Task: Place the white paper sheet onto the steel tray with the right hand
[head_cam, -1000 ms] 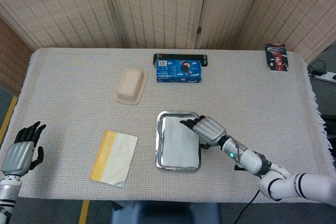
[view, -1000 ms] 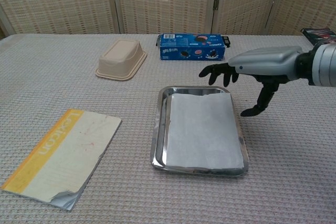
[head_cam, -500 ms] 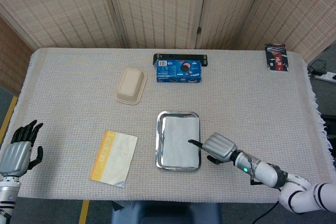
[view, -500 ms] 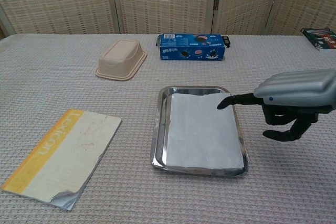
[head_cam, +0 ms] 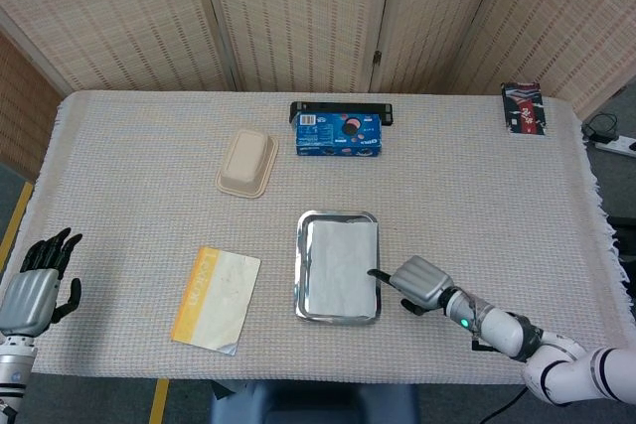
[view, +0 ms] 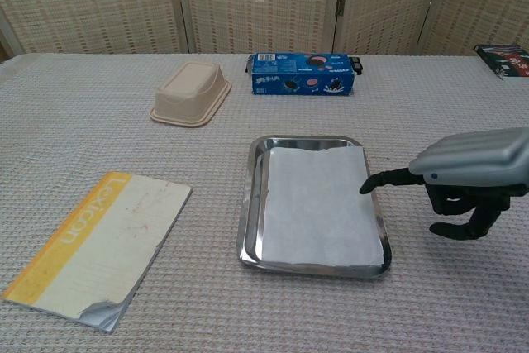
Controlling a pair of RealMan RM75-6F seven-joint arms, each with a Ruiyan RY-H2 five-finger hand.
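The white paper sheet (head_cam: 340,260) (view: 316,204) lies flat inside the steel tray (head_cam: 302,275) (view: 252,204) near the table's front middle. My right hand (head_cam: 421,283) (view: 471,173) hovers just right of the tray's right rim, holding nothing; one dark finger points over the rim while the others curl under. The fingertip is over the paper's right edge. My left hand (head_cam: 34,283) hangs over the table's left front corner with fingers spread, holding nothing; the chest view does not show it.
A yellow-edged notebook (head_cam: 216,298) (view: 95,245) lies left of the tray. A beige container (head_cam: 246,161) (view: 191,93) sits upside down behind it. A blue cookie box (head_cam: 338,134) (view: 302,73) stands at the back centre, and a dark packet (head_cam: 523,107) lies at the far right corner.
My right hand has drawn back from over the tray's far right corner toward the front right, mostly off the tray, leaving the paper lying in it. The left hand barely moved.
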